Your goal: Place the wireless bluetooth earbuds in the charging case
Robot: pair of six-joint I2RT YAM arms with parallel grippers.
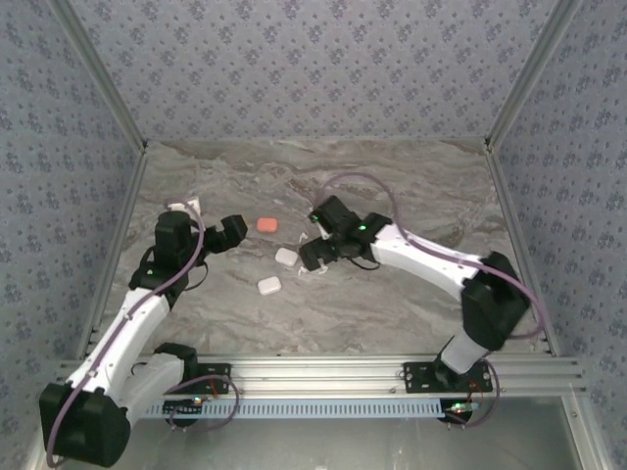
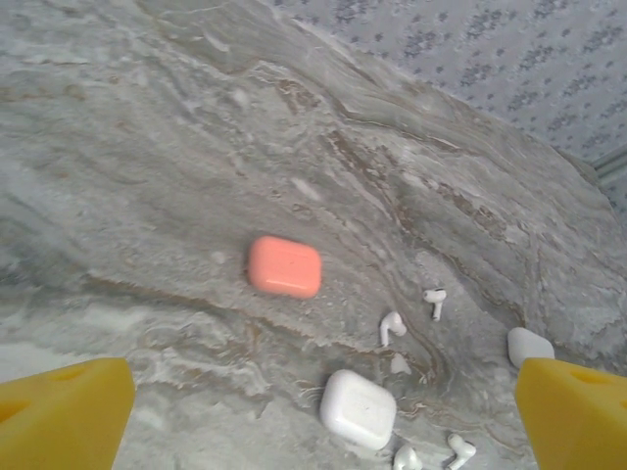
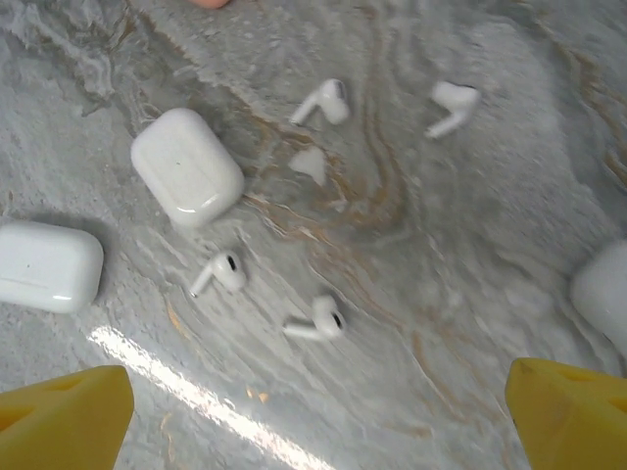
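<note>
Several white stemmed earbuds lie loose on the marble table [image 1: 411,294]: two near ones [image 3: 220,272] [image 3: 318,321] and two farther ones [image 3: 323,101] [image 3: 451,103]. Beside them rest a shut white charging case [image 3: 186,166] and a second white case [image 3: 47,264]. A shut orange case [image 2: 284,265] lies apart from them. No orange-red earbuds are in view. My right gripper [image 3: 318,411] hovers open just above the near earbuds, holding nothing. The open, unloaded left gripper [image 2: 313,431] faces the orange case from the left.
Another white rounded object [image 3: 602,289] sits at the right edge of the right wrist view. A small white piece is part of the left arm's wrist. Patterned walls [image 1: 313,69] enclose the table on three sides; an aluminium rail [image 1: 323,372] runs along the near edge.
</note>
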